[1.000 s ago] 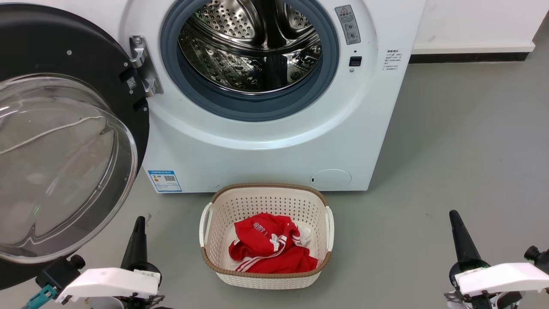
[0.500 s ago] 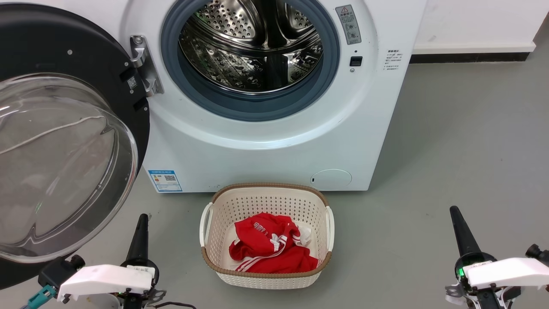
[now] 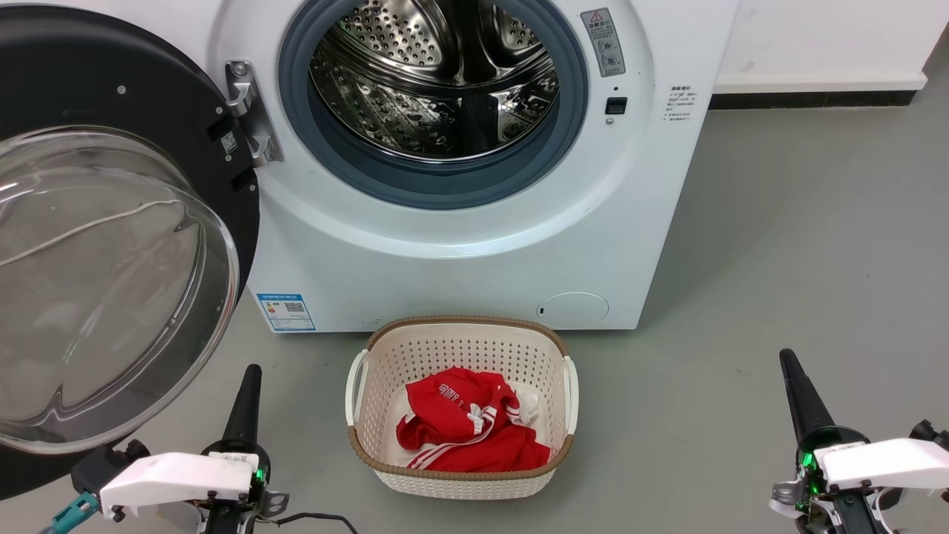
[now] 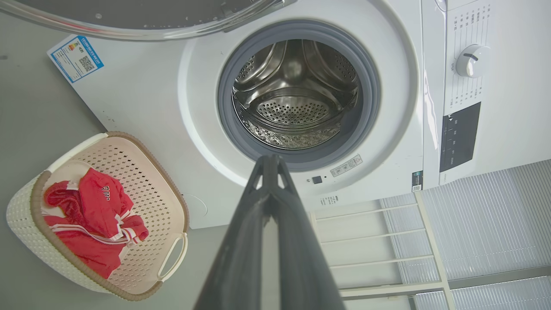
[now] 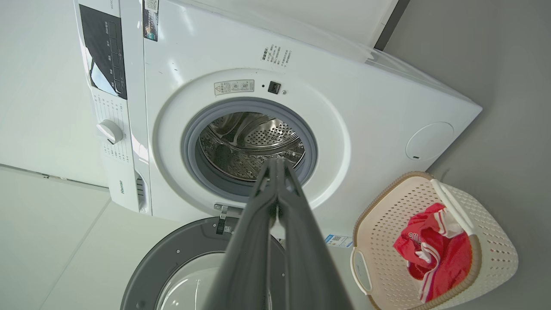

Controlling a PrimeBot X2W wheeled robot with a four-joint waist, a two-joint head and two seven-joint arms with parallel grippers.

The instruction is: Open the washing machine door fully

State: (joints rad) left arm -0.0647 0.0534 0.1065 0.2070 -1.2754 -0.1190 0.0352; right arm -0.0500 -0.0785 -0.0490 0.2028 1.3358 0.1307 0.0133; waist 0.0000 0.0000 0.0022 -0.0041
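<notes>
The washing machine door [image 3: 170, 111] is a big round black disc with a bulging clear glass bowl. It stands swung wide open to the left of the drum opening [image 3: 434, 78], held by a metal hinge [image 3: 248, 111]. Its rim crosses the top of the left wrist view [image 4: 142, 26] and it lies low in the right wrist view [image 5: 181, 254]. My left gripper [image 3: 252, 371] is shut and empty in the air, just below the door's lower edge and apart from it. My right gripper [image 3: 786, 357] is shut and empty at the lower right.
A cream laundry basket [image 3: 460, 334] holding red clothing [image 3: 467, 423] sits on the grey floor directly in front of the machine, between my two arms. A white wall and dark skirting [image 3: 808, 99] run behind on the right. A white rack [image 4: 370, 241] stands beside the machine.
Both arms have barely moved, the left fingertip shifting a little right. The door stays where it was.
</notes>
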